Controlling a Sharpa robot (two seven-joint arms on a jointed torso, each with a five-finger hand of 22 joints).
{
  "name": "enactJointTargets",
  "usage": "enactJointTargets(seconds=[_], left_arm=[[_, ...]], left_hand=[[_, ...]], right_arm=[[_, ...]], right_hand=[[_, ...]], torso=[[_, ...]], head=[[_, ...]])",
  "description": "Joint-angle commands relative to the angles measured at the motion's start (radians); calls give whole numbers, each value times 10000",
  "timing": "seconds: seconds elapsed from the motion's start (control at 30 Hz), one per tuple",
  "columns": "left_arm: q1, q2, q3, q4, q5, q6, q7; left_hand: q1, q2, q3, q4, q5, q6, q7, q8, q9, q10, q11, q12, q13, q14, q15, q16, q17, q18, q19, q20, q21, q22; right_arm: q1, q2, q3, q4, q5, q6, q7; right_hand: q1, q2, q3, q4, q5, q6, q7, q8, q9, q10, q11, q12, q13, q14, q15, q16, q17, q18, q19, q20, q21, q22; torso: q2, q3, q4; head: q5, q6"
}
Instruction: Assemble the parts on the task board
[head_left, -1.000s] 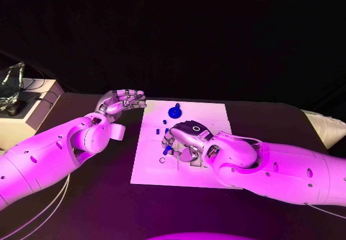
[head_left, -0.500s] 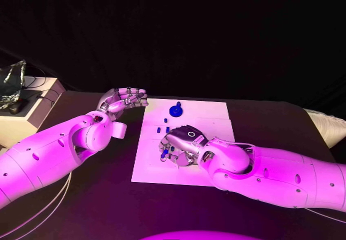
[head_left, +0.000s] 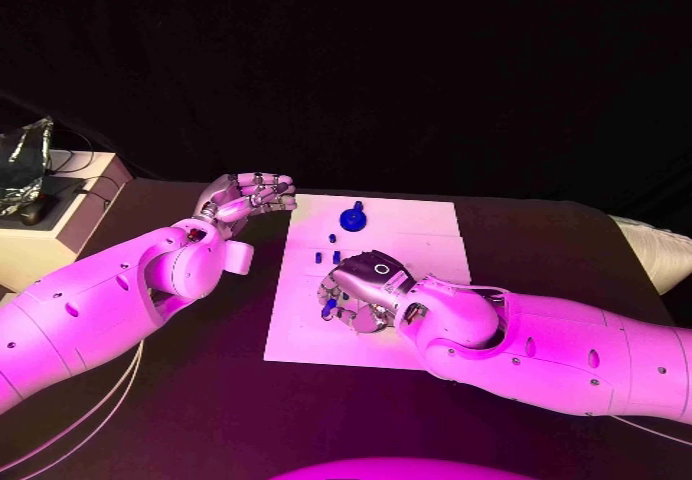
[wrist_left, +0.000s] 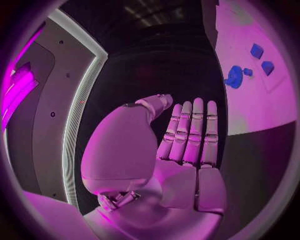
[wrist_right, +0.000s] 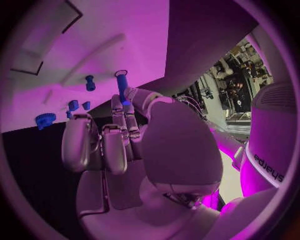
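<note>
The white task board lies in the middle of the table. My right hand hovers low over its near left part and pinches a blue peg between thumb and finger; the peg peeks out beside the fingers. Whether the peg touches the board I cannot tell. A blue gear-like part stands at the board's far edge, with small blue pieces a little nearer. The gear and small pieces also show from the left wrist. My left hand hangs off the board's far left corner, fingers straight, holding nothing.
A pale box with a crumpled silvery bag on it stands at the table's far left. White cables run beside my left arm. A white cushion-like thing sits at the right edge.
My right hand has shifted slightly left and lower over the board with the peg in it. The left hand has stayed where it was.
</note>
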Motion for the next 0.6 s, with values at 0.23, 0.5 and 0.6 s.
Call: enactJointTargets(seconds=[0.23,0.5,0.6], left_arm=[[5,-26,4,47,33,149,45],[5,-45,3,62,31,143,43],[5,-52,3,65,31,144,41]], left_hand=[[58,31,-23,-3,-16,30,-10,55,-13,22,59,-62,12,-7,50,-33,11,116,57,9,-46,-11],[58,31,-23,-3,-16,30,-10,55,-13,22,59,-62,12,-7,50,-33,11,116,57,9,-46,-11],[58,31,-23,-3,-16,30,-10,55,-13,22,59,-62,12,-7,50,-33,11,116,57,9,-46,-11]], right_arm=[[-13,-4,-17,-17,-176,233,117],[-21,7,-35,-50,-176,379,121],[-27,5,-41,-47,-176,402,128]], right_hand=[[161,278,154,-118,23,71,11,45,16,485,-415,69,128,404,-52,20,6,-147,287,-74,-26,1087],[146,273,167,-135,39,71,12,52,24,491,-415,66,131,402,-51,16,-8,-146,285,-73,-31,1088],[146,273,167,-135,39,71,12,52,24,491,-415,66,131,402,-51,16,-8,-146,285,-73,-31,1088]], torso=[[4,-2,10],[0,2,4],[0,0,7]], head=[[5,-45],[38,-101],[43,-117]])
